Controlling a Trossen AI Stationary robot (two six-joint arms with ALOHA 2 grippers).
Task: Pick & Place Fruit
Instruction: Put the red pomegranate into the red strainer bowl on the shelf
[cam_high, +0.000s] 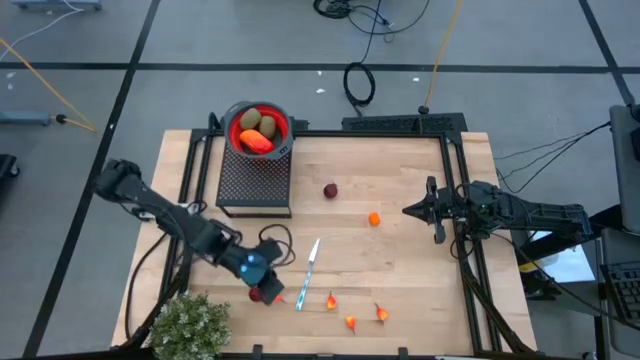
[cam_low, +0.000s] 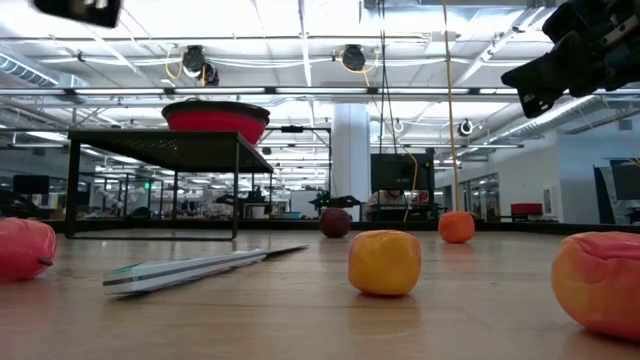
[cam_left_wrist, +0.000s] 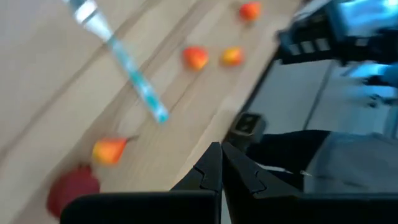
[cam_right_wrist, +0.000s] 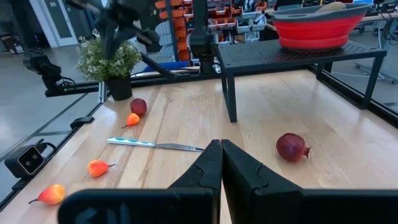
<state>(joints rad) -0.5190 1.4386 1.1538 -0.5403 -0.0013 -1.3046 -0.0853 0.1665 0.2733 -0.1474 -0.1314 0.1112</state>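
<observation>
The left gripper (cam_high: 268, 283), fingers pressed together and empty, hangs just over a dark-red pomegranate (cam_high: 257, 294) near the table's near-left edge; the right gripper (cam_high: 412, 210), also closed, waits at far right. To pick well, the fingers likely need spreading and centring over the pomegranate before descending, then carrying it to the red bowl (cam_high: 284, 126) on the black mesh stand (cam_high: 255, 180) at the far side.

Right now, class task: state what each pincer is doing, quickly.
Left pincer: shut, holding nothing, above the table near a dark-red fruit.
Right pincer: shut, empty.

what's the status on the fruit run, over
Left gripper shut, empty, over red fruit near front edge. Right gripper shut, empty, waiting at right side. Three fruits in red bowl on rack. Knife lies among loose fruit.
</observation>
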